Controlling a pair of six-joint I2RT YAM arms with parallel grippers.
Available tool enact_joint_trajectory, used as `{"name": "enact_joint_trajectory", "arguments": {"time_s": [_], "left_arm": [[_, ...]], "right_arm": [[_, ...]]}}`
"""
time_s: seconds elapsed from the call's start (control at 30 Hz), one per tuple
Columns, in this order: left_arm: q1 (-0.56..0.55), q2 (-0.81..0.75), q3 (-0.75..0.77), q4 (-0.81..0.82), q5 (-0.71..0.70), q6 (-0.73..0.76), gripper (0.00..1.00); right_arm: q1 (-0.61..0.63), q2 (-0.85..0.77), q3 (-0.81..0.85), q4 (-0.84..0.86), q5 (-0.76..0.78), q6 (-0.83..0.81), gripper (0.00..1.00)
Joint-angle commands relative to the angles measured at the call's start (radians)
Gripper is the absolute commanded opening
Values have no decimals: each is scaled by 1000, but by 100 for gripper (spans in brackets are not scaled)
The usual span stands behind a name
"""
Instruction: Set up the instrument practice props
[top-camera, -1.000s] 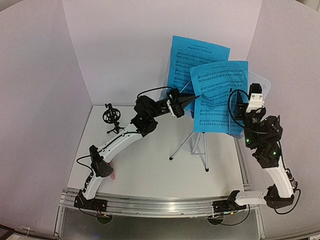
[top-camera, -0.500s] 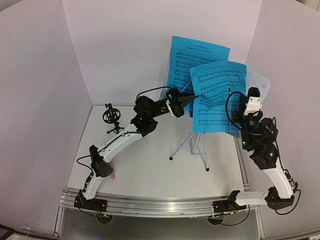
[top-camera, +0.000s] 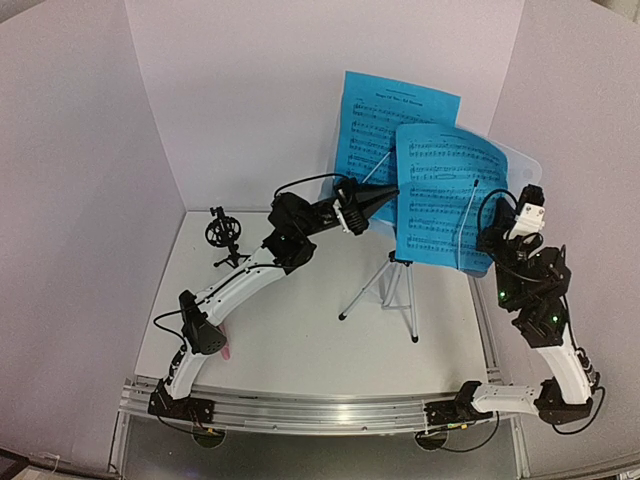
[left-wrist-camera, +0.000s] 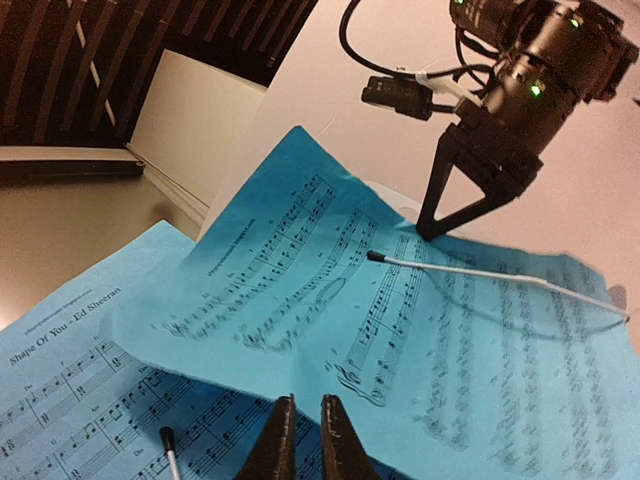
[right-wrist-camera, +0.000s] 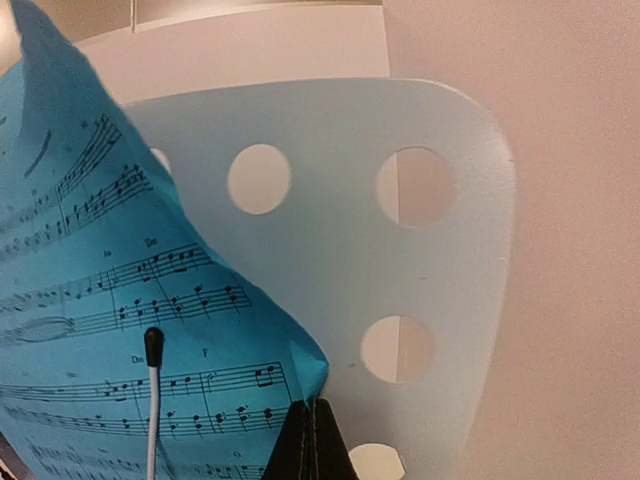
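Right hand (right-wrist-camera: 312, 415) clenched on the right edge of the front blue sheet-music page (right-wrist-camera: 90, 300), perforated pale stand panel (right-wrist-camera: 330, 265) just behind; left hand (left-wrist-camera: 307, 405) slightly parted above the rear blue sheet-music page (left-wrist-camera: 60, 400)

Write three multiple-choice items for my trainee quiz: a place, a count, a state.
1. Where does the small black tripod microphone mount stand? A) far left of the white table B) its near right corner C) its centre
2. How many blue sheet-music pages rest on the silver tripod music stand? A) one B) two C) three
3. The right hand is: A) wide open B) shut on the front page at its right edge C) gripping a stand leg
Key: 1 A, it stands far left; 2 B, two overlapping pages show; 3 B, closed fingers pinch that edge.
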Motion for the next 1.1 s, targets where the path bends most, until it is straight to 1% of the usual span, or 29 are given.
{"name": "enact_joint_trajectory", "arguments": {"time_s": [0.0,0.07,0.27,0.4,0.5,0.57,0.67,0.8,0.9,0.97,1.07], "left_arm": [[6,-10,-8,39,-33,17,21],[6,-15,-10,39,-35,16,25],[6,-37,-44,44,-34,17,33],[6,-67,-86,48,-37,9,41],[6,-100,-128,47,-43,-11,43],[6,-132,-181,49,-41,-12,44],[6,-199,-280,40,-25,-1,46],[6,-290,-416,18,7,1,52],[2,-364,-545,12,40,2,57],[-1,-412,-621,-17,61,-21,59],[-6,-471,-696,-85,76,-121,57]], "right_arm": [[-6,-23,4,9,49,76,0],[-7,-21,8,13,54,90,0],[-7,4,11,85,42,97,0],[-6,39,33,118,38,110,0],[-6,46,9,212,39,113,0],[-6,47,-9,280,35,113,0],[-6,42,-23,326,32,114,0],[-7,38,-24,354,26,113,0],[-7,25,-38,358,33,123,0],[-6,13,-55,362,34,135,0],[-6,5,-78,382,35,152,0]]}}
